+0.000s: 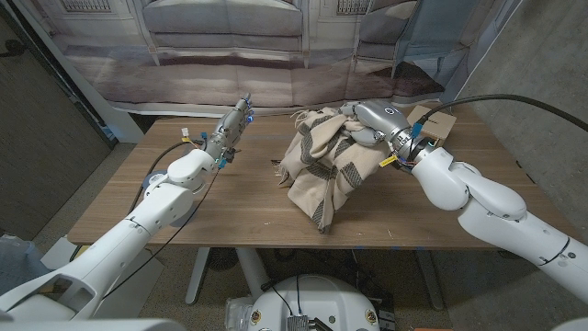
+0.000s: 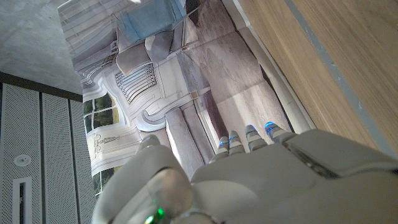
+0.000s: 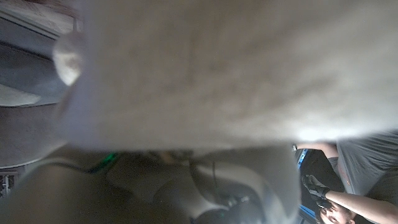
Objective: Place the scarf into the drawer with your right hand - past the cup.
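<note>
1. Your right hand (image 1: 375,120) sits in the upper right of the head view, its grey back turned up and its fingers buried in the top of the beige scarf with dark stripes (image 1: 323,165); it grips the cloth there.
2. In the right wrist view the pale blurred cloth of the scarf (image 3: 205,68) presses close over the hand (image 3: 186,186), so you cannot make out the fingers themselves there.
3. The scarf hangs bunched from your raised right hand right of centre in the head view, its top gathered under your hand and its lower folds spread down toward the near edge of the brown wooden tabletop (image 1: 239,202).
4. Just right of the hand, at the far right edge of the tabletop, you can see a tan cardboard-coloured box (image 1: 432,119), partly hidden by the wrist and a black cable (image 1: 496,99).
5. Your left hand (image 1: 231,129) is in the upper left-centre of the head view, raised near the far edge of the tabletop, fingers straight and close together, holding nothing, well apart from the scarf.
6. The left wrist view shows the back of that hand (image 2: 261,180) with the fingertips (image 2: 249,134) pointing at a printed backdrop (image 2: 161,93).
7. In the lower right corner of the right wrist view a person's arm (image 3: 348,199) is seen.
</note>
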Available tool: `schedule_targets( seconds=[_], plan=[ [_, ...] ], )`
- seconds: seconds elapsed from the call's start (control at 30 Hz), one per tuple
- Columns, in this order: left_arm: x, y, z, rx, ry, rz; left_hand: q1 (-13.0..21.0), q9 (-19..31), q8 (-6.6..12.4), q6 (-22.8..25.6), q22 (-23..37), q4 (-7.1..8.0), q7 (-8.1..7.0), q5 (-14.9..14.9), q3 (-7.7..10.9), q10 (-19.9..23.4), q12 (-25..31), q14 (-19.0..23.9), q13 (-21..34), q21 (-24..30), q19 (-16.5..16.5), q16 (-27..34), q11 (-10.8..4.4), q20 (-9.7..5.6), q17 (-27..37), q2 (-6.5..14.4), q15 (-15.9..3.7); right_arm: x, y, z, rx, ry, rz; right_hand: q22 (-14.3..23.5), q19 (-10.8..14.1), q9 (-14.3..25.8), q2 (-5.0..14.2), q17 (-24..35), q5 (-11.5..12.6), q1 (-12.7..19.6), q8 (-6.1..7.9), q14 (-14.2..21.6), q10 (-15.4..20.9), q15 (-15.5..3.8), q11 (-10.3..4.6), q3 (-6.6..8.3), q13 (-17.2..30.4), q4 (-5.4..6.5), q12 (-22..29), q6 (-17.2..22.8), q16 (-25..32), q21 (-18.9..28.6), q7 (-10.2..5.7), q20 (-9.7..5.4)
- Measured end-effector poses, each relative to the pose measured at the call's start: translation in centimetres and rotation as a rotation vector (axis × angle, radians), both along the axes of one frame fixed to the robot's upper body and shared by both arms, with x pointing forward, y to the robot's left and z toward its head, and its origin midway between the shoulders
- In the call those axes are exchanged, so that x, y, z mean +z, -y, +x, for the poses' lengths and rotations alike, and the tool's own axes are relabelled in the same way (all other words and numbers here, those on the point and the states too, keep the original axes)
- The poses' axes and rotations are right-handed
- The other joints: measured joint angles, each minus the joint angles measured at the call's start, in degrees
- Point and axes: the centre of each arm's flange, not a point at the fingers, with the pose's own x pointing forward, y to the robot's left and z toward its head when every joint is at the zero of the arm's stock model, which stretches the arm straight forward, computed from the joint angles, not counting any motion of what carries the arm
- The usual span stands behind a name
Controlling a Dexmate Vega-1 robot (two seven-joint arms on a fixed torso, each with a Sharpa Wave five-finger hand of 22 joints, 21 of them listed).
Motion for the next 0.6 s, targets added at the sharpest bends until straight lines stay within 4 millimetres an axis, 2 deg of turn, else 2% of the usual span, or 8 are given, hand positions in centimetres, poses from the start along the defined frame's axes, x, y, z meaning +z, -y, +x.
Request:
schedule_targets(
  seconds=[0.6],
  plan=[
    [-0.1, -0.3, -0.3, 0.002, 0.0, -0.003, 0.0, 0.0, 0.0, 0.0, 0.0, -0.17, 0.0, 0.0, -0.17, 0.0, 0.0, 0.0, 0.0, 0.0, 0.0, 0.0, 0.0, 0.0, 0.0, 0.0, 0.0, 1.4, -0.3, 0.4, 0.013, 0.03, 0.0, 0.2, -0.2, -0.2, -0.32, 0.4, 0.0, 0.3, 0.28, 0.2, 0.0, -0.2, 0.0, 0.0, 0.7, 0.0, 0.0, 0.0, -0.1, 0.9, -0.01, -0.21]
  ],
)
